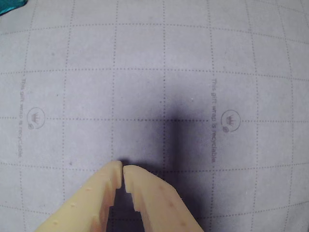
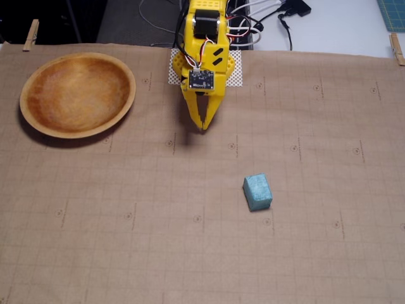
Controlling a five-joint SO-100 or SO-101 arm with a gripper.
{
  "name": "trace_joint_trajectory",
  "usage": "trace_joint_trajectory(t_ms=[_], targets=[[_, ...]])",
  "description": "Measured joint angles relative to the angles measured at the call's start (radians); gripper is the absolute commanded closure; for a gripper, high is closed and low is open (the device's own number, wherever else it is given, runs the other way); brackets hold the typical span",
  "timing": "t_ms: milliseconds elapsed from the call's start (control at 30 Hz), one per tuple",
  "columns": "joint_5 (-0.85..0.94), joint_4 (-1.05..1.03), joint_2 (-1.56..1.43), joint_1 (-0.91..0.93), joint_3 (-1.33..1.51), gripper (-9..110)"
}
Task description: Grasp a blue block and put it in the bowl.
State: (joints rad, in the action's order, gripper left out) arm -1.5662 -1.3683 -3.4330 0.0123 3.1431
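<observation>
In the fixed view the light-blue block (image 2: 258, 192) lies on the brown gridded paper, right of centre. The wooden bowl (image 2: 77, 94) rests at the far left with nothing in it. My yellow gripper (image 2: 203, 127) hangs near the back of the table, between bowl and block, tips pointing down, well apart from the block. In the wrist view the gripper (image 1: 122, 167) is shut, its pale fingertips touching with nothing between them. A sliver of the teal block (image 1: 10, 6) shows at that view's top left corner.
Brown gridded wrapping paper (image 2: 126, 215) covers the table, held by clothespins (image 2: 30, 34) at the back corners. Cables (image 2: 278, 16) and the arm's base sit behind the paper's back edge.
</observation>
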Motion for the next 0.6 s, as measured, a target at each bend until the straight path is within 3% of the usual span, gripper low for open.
trace_joint_trajectory(t_ms=[600], targets=[[0.0,0.0,0.0,0.0,0.0,103]])
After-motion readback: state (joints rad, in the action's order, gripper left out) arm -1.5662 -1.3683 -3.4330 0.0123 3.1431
